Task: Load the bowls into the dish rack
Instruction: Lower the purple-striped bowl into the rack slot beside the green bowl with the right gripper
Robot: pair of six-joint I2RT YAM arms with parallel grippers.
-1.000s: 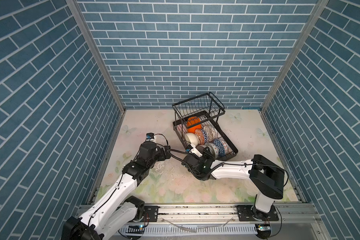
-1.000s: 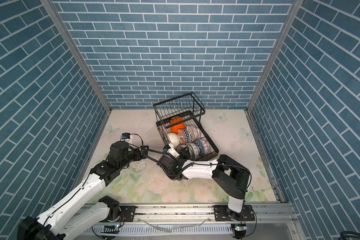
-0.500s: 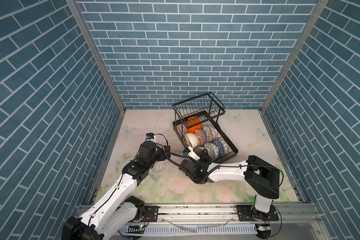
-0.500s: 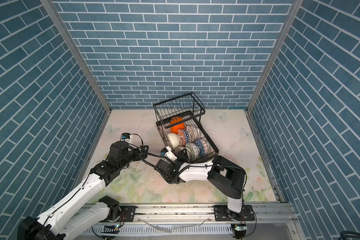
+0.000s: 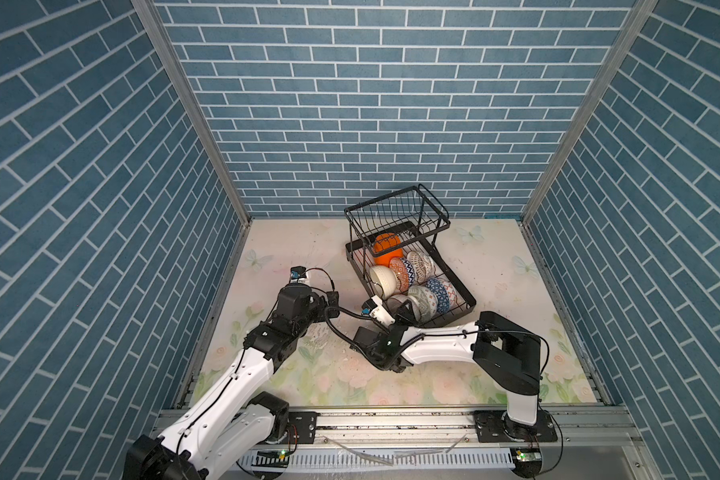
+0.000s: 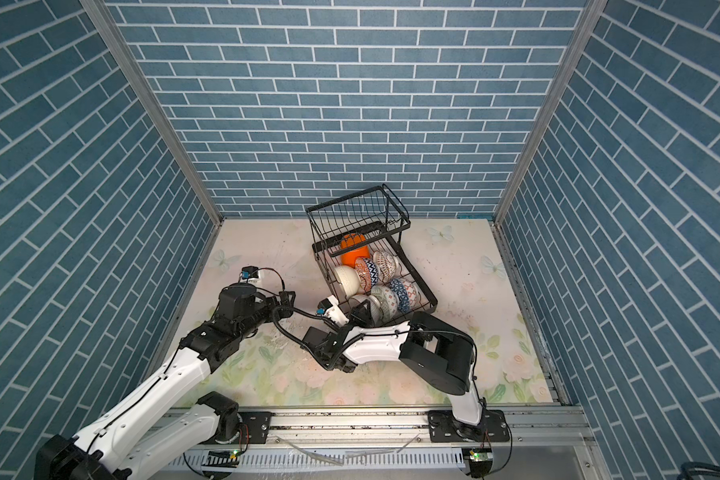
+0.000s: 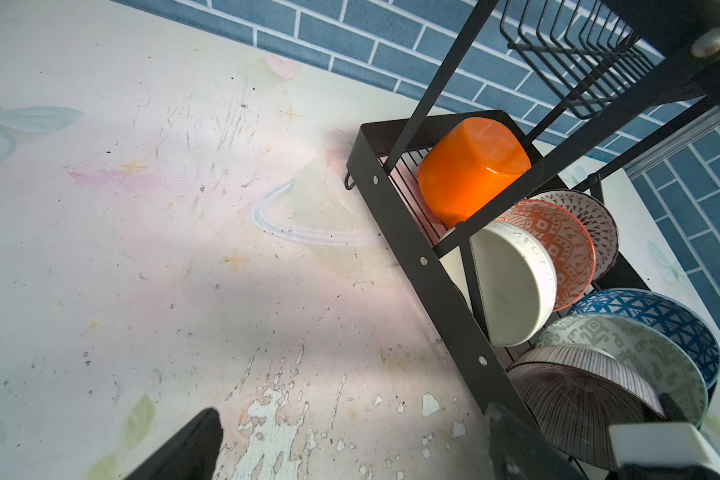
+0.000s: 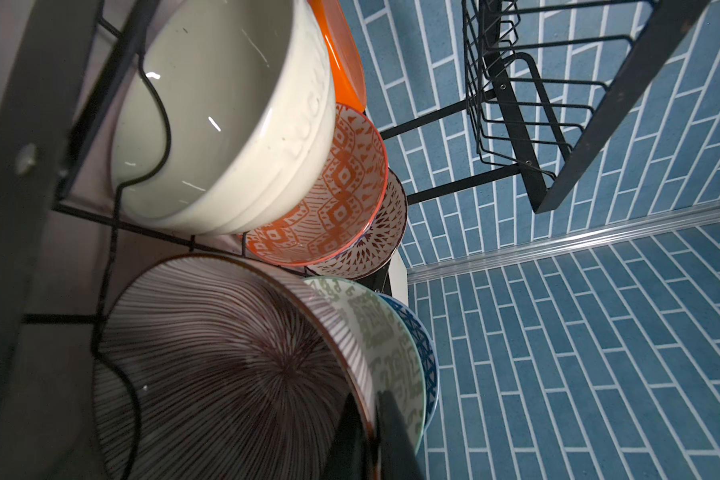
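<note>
The black wire dish rack (image 5: pixel 458 282) (image 6: pixel 422 282) stands at the back middle of the table. On its lower tray several bowls stand on edge: a plain orange one (image 5: pixel 386 249), a cream one (image 5: pixel 382 280), an orange-red patterned one (image 5: pixel 400 270), a blue one (image 5: pixel 443 293) and a grey-green one (image 5: pixel 422 299). At the tray's near end my right gripper (image 5: pixel 406 309) (image 8: pixel 368 399) is shut on the rim of the brown-striped bowl (image 8: pixel 225 365) (image 7: pixel 578 399), which leans against the grey-green bowl (image 8: pixel 375 328). My left gripper (image 5: pixel 333 297) (image 7: pixel 352 428) is open over bare table left of the rack.
The rack's raised basket (image 5: pixel 395 208) hangs over the far end, above the orange bowl. Brick walls close in three sides. The worn floral table top (image 5: pixel 292 257) lies to the left of the rack, and more of it (image 5: pixel 508 266) to the right.
My right wrist has sunk a little toward the near edge and to the left, its gripper still on the striped bowl at the rack's near end. The left arm has not moved.
</note>
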